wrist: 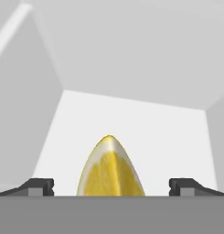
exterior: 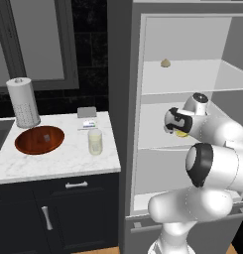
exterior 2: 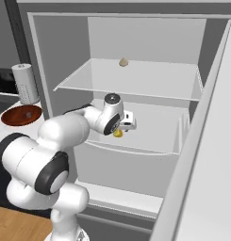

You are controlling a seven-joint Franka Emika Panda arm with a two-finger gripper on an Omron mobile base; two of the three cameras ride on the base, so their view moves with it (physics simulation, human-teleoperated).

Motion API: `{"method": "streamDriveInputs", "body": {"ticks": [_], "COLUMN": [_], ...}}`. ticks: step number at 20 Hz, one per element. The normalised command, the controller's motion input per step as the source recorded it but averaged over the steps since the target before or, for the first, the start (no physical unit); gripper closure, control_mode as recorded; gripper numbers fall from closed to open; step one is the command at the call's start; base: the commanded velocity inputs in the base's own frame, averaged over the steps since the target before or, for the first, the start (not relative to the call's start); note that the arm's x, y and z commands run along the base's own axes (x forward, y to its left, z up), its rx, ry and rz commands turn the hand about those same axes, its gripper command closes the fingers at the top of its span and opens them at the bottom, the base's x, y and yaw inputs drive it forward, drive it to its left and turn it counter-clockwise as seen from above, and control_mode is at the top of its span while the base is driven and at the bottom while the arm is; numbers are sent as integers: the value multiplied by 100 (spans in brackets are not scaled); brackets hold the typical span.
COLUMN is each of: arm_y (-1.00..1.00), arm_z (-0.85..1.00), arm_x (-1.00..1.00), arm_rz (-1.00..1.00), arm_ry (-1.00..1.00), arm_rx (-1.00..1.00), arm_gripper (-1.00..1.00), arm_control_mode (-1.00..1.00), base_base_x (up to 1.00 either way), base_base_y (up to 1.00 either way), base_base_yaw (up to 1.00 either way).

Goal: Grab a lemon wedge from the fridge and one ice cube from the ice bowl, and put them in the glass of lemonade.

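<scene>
Your lemon wedge sits on the fridge's middle shelf, right between the gripper fingertips; jaws are spread wide, with clear gaps either side, so it looks ungripped, though contact underneath is hard to judge. Left of the fridge, the glass of lemonade stands on the counter just beside the ice bowl. A beige lump sits on the shelf above.
</scene>
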Motion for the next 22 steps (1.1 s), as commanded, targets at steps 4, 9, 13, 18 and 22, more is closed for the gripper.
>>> {"method": "streamDriveInputs", "body": {"ticks": [4, 9, 13, 18, 22], "arm_y": [0, 0, 0, 0, 0], "arm_z": [-1, -19, -36, -20, -14], "arm_x": [-26, -6, 0, 0, 0], "arm_rz": [1, 0, 0, 0, 0], "arm_ry": [0, 0, 0, 1, 1], "arm_rx": [2, 0, 0, 1, 1], "arm_gripper": [-100, -100, -100, -100, -100], "arm_control_mode": [-100, -100, -100, -100, -100], "base_base_x": [0, 0, 0, 0, 0], "base_base_y": [0, 0, 0, 0, 0], "base_base_yaw": [0, 0, 0, 0, 0]}}
